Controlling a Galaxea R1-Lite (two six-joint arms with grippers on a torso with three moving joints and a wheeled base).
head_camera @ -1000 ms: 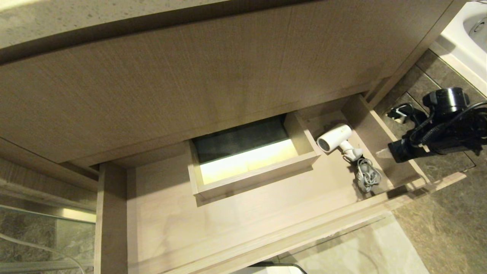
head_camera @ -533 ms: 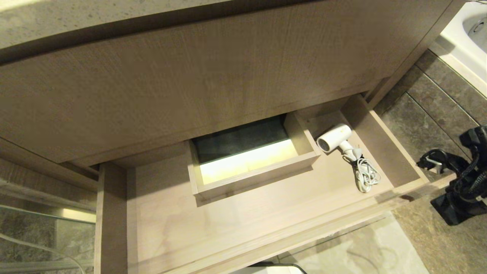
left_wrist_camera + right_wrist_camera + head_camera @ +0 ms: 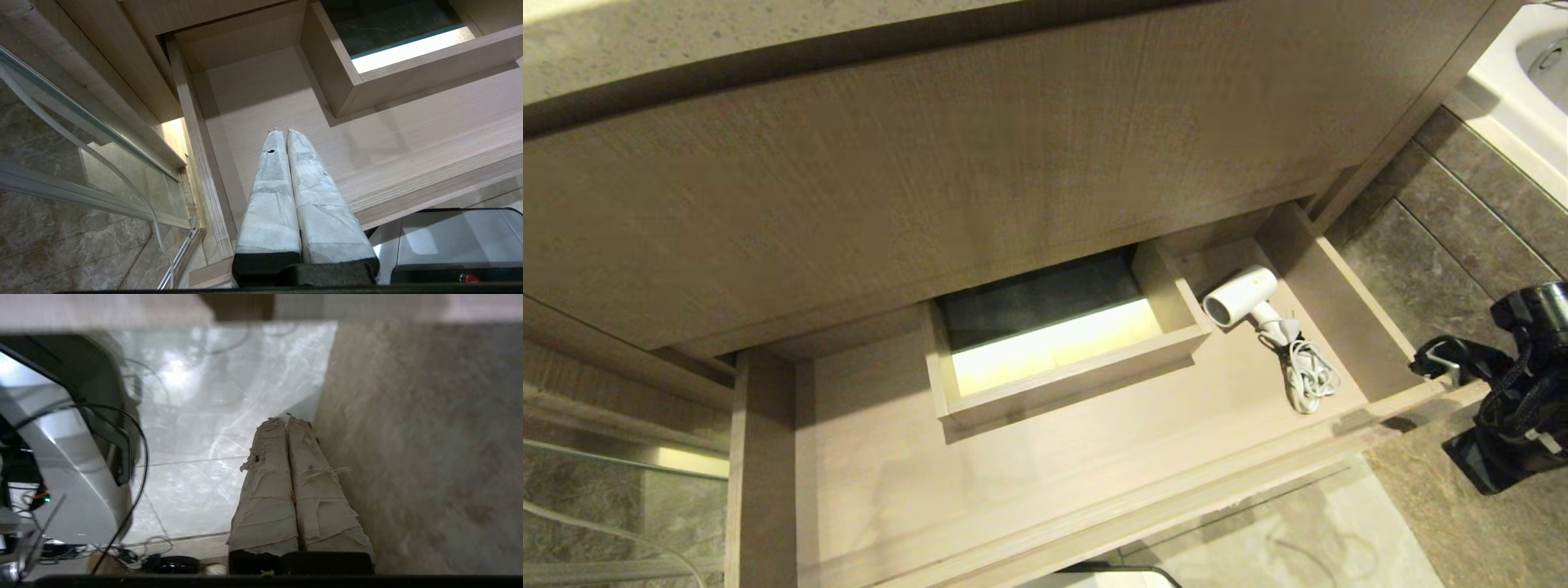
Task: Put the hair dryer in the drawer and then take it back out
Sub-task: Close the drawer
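Note:
The white hair dryer (image 3: 1241, 296) lies in the right end of the open wood-grain drawer (image 3: 1054, 465), its bundled cord (image 3: 1308, 377) beside it towards the drawer's front. Nothing touches it. My right arm (image 3: 1515, 392) is outside the drawer, off its right front corner above the floor. In the right wrist view the right gripper (image 3: 287, 418) is shut on nothing and points at the floor. My left gripper (image 3: 282, 131), out of the head view, is shut and empty above the left part of the drawer (image 3: 367, 134).
A boxed cut-out (image 3: 1062, 335) rises in the drawer's middle. The vanity's front panel (image 3: 931, 180) overhangs the drawer's back. A glass door (image 3: 605, 490) stands left, a white tub (image 3: 1523, 73) far right, and a pale, glossy tiled section is part of the stone floor (image 3: 1445, 245).
My right arm has pulled back from above the drawer's right end to outside its right front corner. The hair dryer and cord have stayed where they lie in the drawer.

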